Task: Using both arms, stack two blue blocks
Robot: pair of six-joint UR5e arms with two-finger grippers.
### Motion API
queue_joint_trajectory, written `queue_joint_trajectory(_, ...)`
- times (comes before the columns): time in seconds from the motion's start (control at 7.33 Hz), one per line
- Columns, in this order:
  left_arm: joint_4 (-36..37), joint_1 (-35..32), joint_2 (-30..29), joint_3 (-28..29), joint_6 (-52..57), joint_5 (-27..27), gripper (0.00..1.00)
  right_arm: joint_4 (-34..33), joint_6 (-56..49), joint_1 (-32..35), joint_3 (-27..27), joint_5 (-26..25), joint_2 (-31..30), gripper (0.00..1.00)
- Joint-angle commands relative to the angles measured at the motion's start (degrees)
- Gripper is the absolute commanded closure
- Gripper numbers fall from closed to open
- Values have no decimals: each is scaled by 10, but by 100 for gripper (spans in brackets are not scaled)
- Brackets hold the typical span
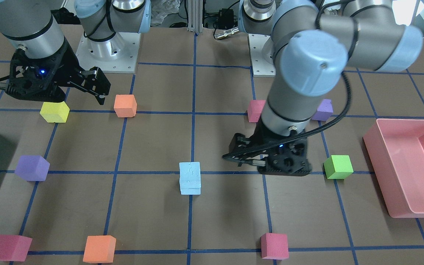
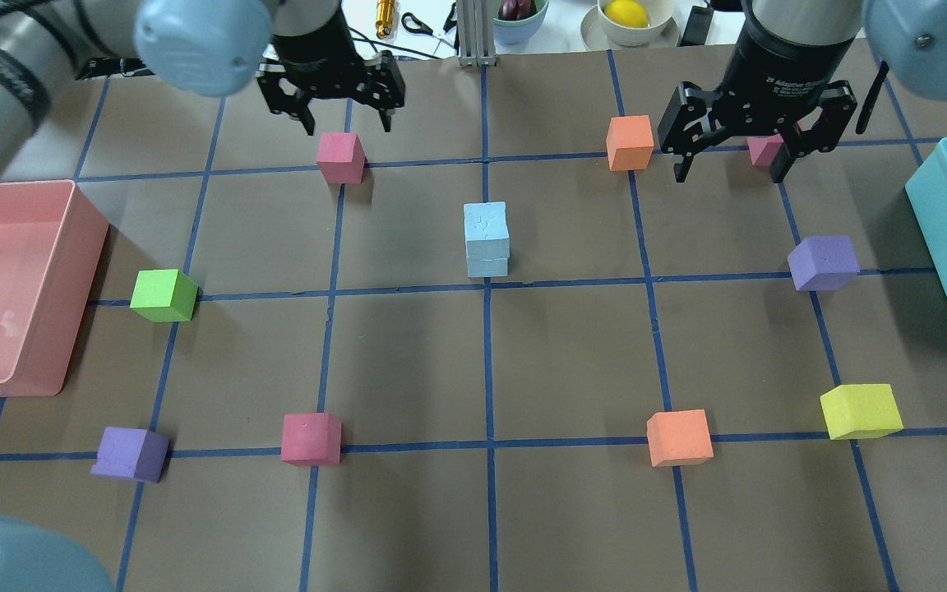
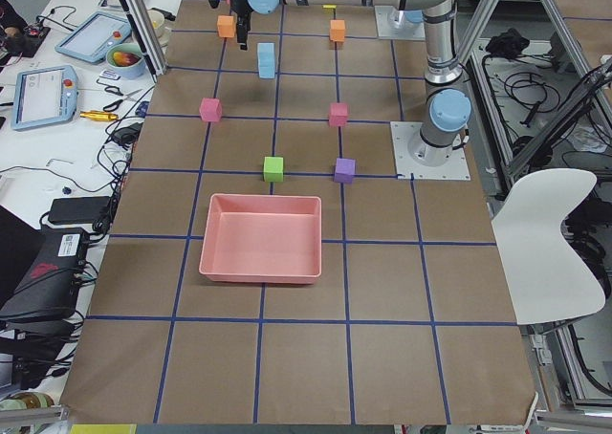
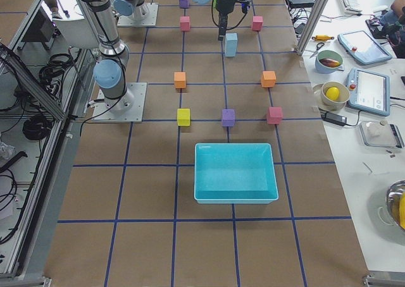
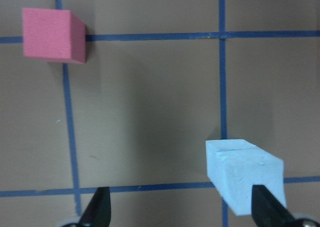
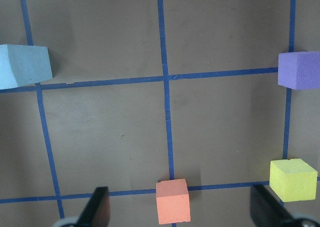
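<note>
Table (image 2: 408,362) bears pink bin (image 2: 83,312), teal bin (image 2: 942,255), stacked blue blocks (image 2: 487,238).

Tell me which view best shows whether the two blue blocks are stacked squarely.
Overhead exterior: the blue blocks stand unobstructed, seam visible, edges roughly aligned. Front-facing shows much the same. Side views show them small; wrist views catch only part.
</note>
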Motion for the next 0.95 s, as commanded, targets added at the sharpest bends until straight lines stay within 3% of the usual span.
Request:
queue_joint_trajectory(0.0,-124,41,98,-6,91,22,0,6,0,-1,7,0,-6,0)
queue_joint_trajectory(0.27,-143,61,150,-13,84,17,0,6,-1,-1,7,-1,-6,0)
queue_joint_trajectory(0.82,-63,75,174,-95,50,15,0,5,-3,-2,7,-3,-6,0)
